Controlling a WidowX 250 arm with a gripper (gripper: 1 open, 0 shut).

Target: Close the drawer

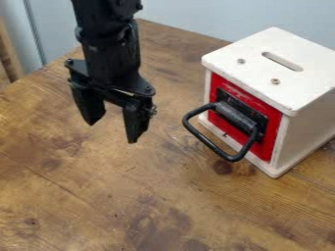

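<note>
Before you, one drawer (248, 120): red front, dark centre, one black loop handle (214, 139) jutting out, set in one cream-white box (284, 74), block-shaped, one slot and two round fittings on top; drawer contents hidden. Your one end effector (114, 111), black, two fingers parted, hangs apart from it. One desk (131, 196), brown grained wood, beneath.

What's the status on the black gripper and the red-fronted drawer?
Black two-fingered gripper open, holding nothing, apart from drawer. Red-fronted drawer with black loop handle: exact closure unclear. Nothing visible between them above the brown wooden table.
</note>
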